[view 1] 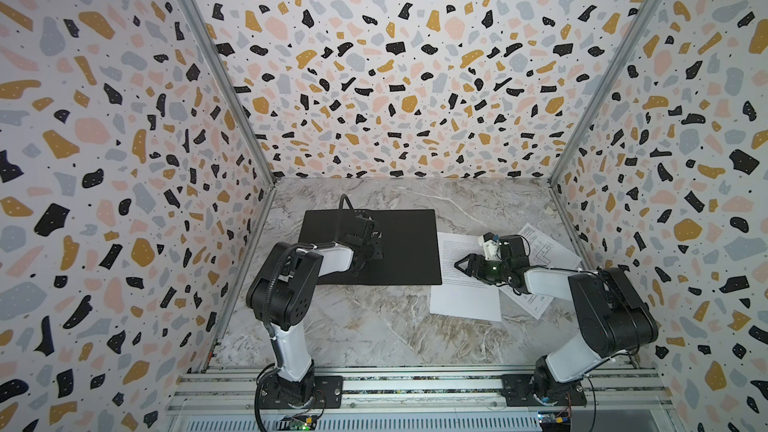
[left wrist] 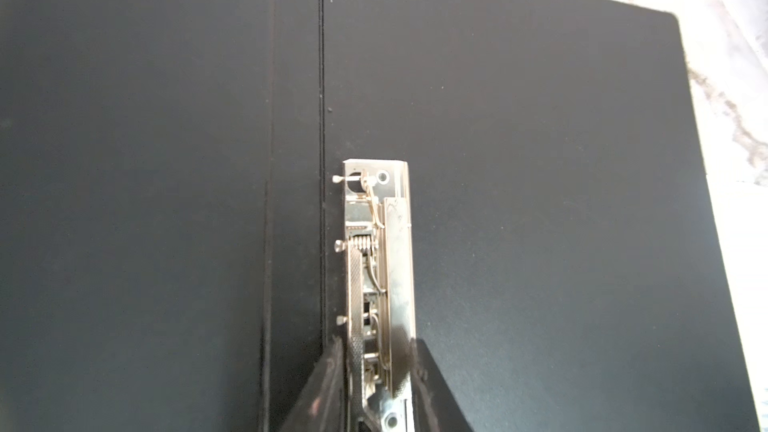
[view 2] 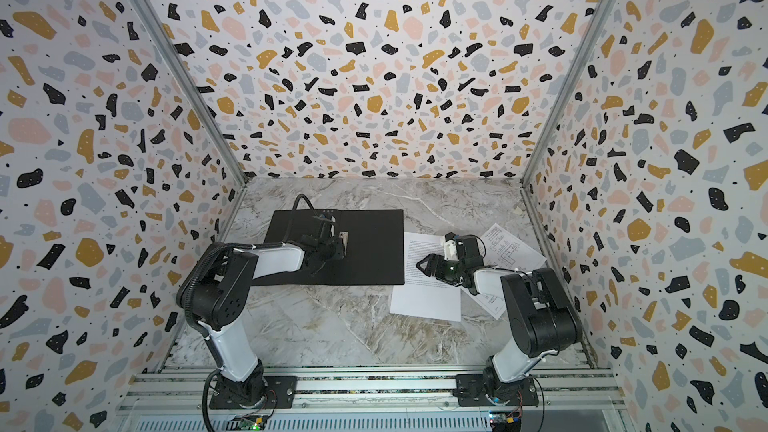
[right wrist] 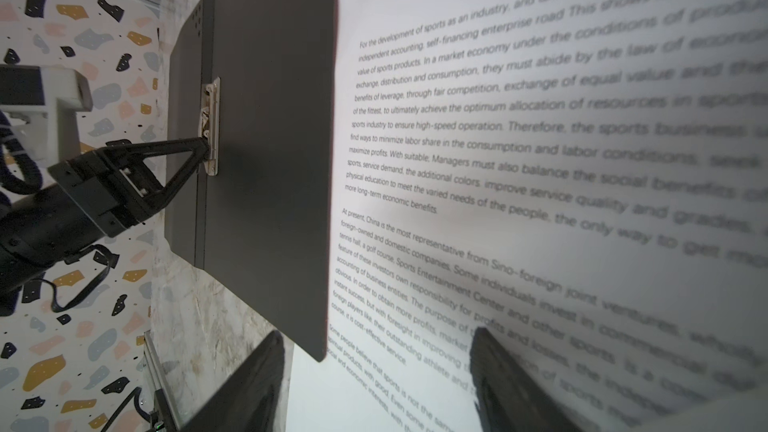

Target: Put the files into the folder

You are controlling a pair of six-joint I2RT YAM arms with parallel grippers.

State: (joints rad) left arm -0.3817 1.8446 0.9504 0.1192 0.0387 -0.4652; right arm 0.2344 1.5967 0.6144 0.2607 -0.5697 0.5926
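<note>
The folder (view 1: 407, 243) (view 2: 374, 243) lies open on the marble table, black inside up. Its metal spine clip (left wrist: 378, 263) (right wrist: 211, 126) sits near the fold. My left gripper (left wrist: 376, 347) (view 1: 376, 238) is shut on the near end of that clip, one finger on each side. The files lie to the right. The text sheet (view 1: 465, 297) (right wrist: 540, 160) has its left edge just under the folder's right edge. The drawing sheet (view 1: 544, 247) (view 2: 505, 247) lies askew beyond it, partly under my right arm. My right gripper (view 1: 459, 264) (right wrist: 376, 332) hovers open, low over the text sheet.
Patterned walls (view 1: 124, 201) close in the left, back and right sides, with metal corner posts (view 1: 266, 176). Bare marble table (view 1: 353, 326) lies in front of the folder. An aluminium rail (view 1: 415, 384) with both arm bases runs along the front edge.
</note>
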